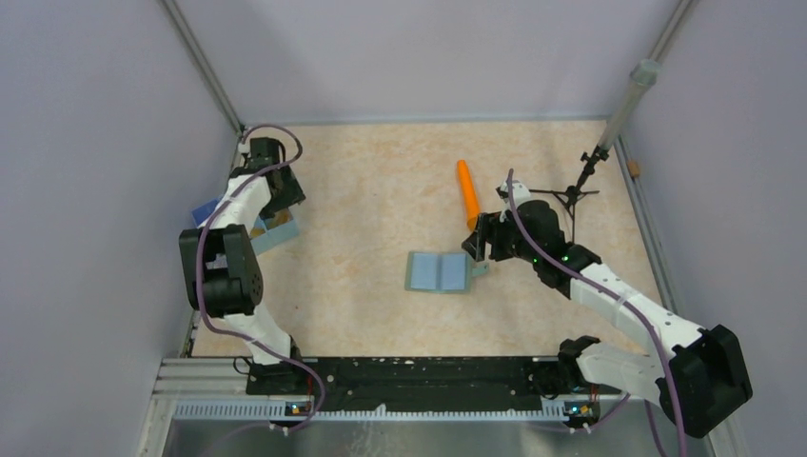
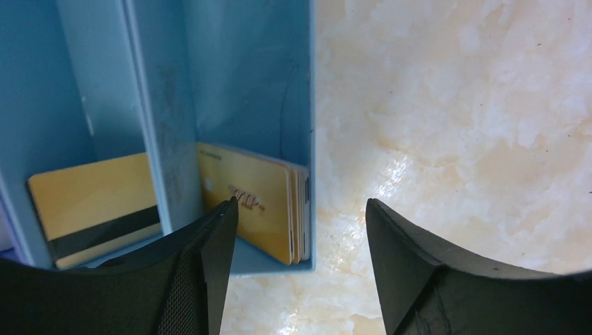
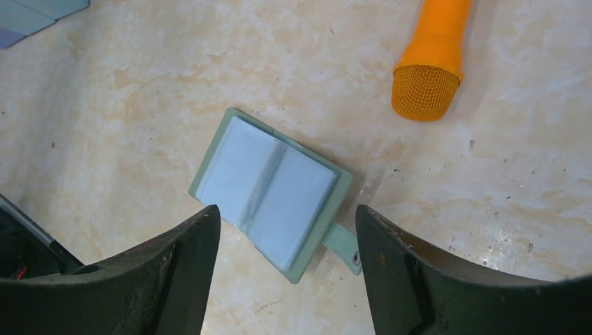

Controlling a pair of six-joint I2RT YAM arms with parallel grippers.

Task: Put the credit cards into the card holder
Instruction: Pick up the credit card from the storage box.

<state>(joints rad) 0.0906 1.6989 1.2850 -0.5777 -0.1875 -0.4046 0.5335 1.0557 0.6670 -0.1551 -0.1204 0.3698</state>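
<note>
Several gold credit cards stand stacked in the right compartment of a blue tray. One more card with a dark stripe lies in the compartment to its left. My left gripper is open, one finger above the stack's compartment and the other outside the tray wall. The card holder lies open mid-table, pale blue inside, its strap and stud pointing to the right. My right gripper hovers open by its back right corner, holding nothing.
An orange cylinder with a mesh end lies just beyond the card holder. The tray sits against the left wall under the left gripper. A black stand is at the back right, behind the right gripper.
</note>
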